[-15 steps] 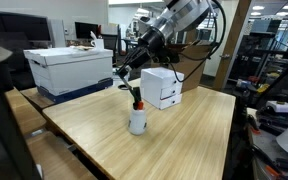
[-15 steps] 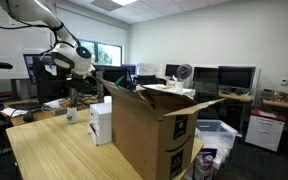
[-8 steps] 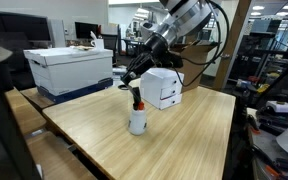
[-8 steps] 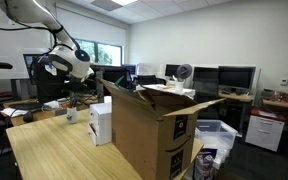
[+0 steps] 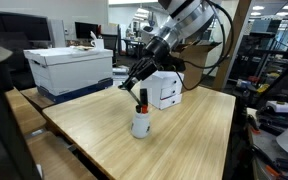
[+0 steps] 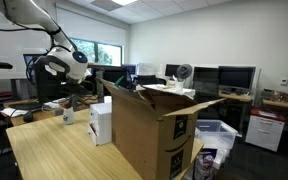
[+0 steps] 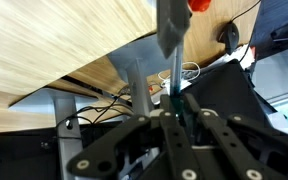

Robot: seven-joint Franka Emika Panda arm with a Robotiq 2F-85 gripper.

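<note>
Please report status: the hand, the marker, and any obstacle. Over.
Hand shut on marker. Marker upright, lower end at white cup mouth. White box close behind, apart.

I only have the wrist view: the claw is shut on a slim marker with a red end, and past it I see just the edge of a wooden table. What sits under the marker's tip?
Observer: A small white cup stands upright on the light wooden table, right below the claw. The slim marker with a red end seems to reach its mouth.
Operator: Anything close to that cup?
Observer: A white box with small drawers stands just behind it, apart from it.
Operator: Any bigger obstacle nearby?
Observer: A large open brown cardboard box rises beside the drawer box. I cannot tell whether it rests on the table.
</note>
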